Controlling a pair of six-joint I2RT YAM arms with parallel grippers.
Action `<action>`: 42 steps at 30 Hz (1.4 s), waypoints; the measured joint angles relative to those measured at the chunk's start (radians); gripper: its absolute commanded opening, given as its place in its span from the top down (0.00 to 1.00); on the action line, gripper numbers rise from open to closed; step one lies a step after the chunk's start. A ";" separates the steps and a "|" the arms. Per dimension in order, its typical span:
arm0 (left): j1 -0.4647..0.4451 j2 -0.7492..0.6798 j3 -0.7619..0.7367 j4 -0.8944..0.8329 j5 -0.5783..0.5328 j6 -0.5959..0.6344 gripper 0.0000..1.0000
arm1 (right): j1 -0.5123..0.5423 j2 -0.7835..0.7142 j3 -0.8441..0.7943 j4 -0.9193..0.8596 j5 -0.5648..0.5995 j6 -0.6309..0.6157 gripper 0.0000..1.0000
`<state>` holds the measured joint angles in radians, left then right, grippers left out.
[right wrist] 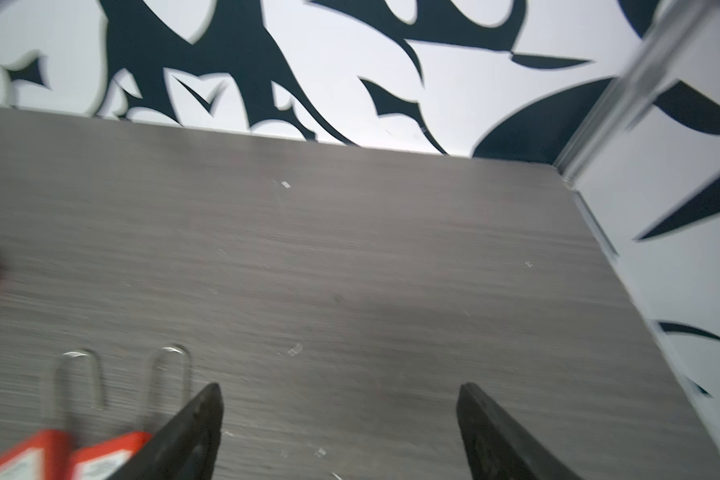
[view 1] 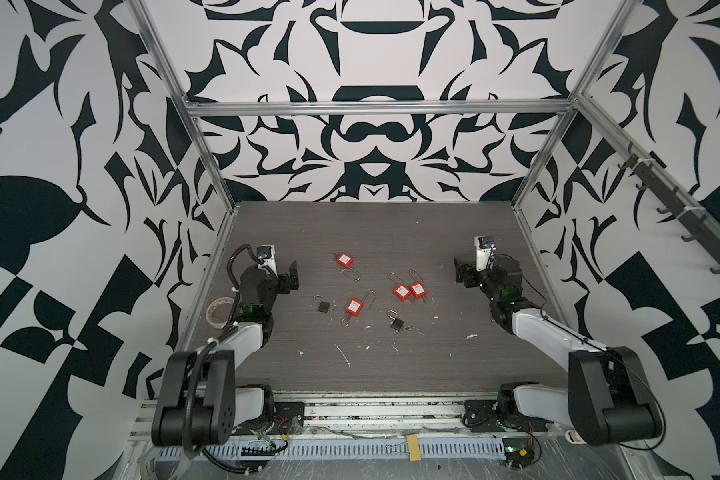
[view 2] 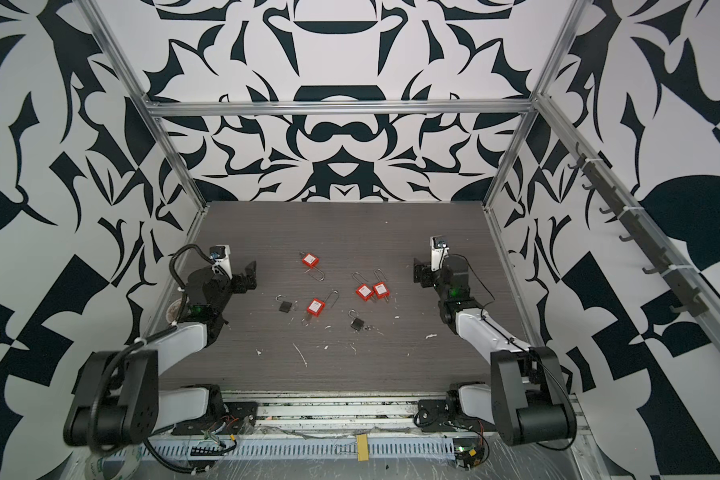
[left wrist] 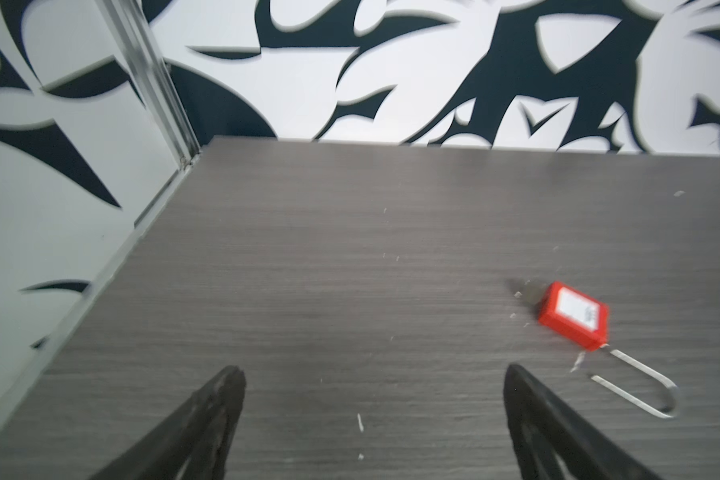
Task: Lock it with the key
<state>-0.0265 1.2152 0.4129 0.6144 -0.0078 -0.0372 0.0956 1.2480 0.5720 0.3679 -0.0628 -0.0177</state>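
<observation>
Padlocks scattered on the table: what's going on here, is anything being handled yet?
Nothing is held yet. The left gripper and right gripper hover open and empty at either side of the table. Four red padlocks and two black padlocks lie loose in the middle, untouched.

All padlocks lie flat on table, around middle.
- Far padlock: hindmost, left of middle.
- Left twin padlock, right twin padlock: close side by side, right of middle.
- Centre padlock: in front of far padlock.
- Left small padlock: just left of centre padlock.
- Right small padlock: in front of left twin padlock, nearest to front.
- Left gripper: left of group.
- Right gripper: right of group, well apart.
- Tape roll: at left table edge, beside left arm.
</observation>
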 measured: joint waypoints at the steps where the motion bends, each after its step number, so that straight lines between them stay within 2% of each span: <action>1: -0.001 -0.034 0.022 -0.043 0.013 -0.007 0.00 | 0.008 -0.004 0.042 -0.064 -0.014 0.003 0.15; 6: -0.035 -0.167 0.115 -0.221 0.100 -0.064 0.03 | 0.138 0.047 0.257 -0.386 -0.011 0.006 0.18; 11: -0.133 -0.185 0.135 -0.351 0.137 -0.110 0.05 | 0.273 0.160 0.351 -0.564 0.025 0.005 0.22; 17: -0.254 -0.167 0.180 -0.457 0.154 -0.119 0.05 | 0.293 0.314 0.420 -0.708 0.016 0.047 0.25; 24: -0.330 -0.141 0.202 -0.497 0.165 -0.100 0.05 | 0.312 0.412 0.489 -0.759 0.015 0.098 0.28; 34: -0.355 -0.103 0.206 -0.530 0.179 -0.092 0.06 | 0.346 0.495 0.535 -0.793 0.021 0.106 0.31; 42: -0.372 -0.091 0.213 -0.537 0.188 -0.077 0.06 | 0.359 0.539 0.555 -0.808 0.069 0.120 0.34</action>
<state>-0.3981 1.1240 0.6258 0.0769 0.1799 -0.1143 0.4545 1.7874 1.1275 -0.4404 0.0063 0.1020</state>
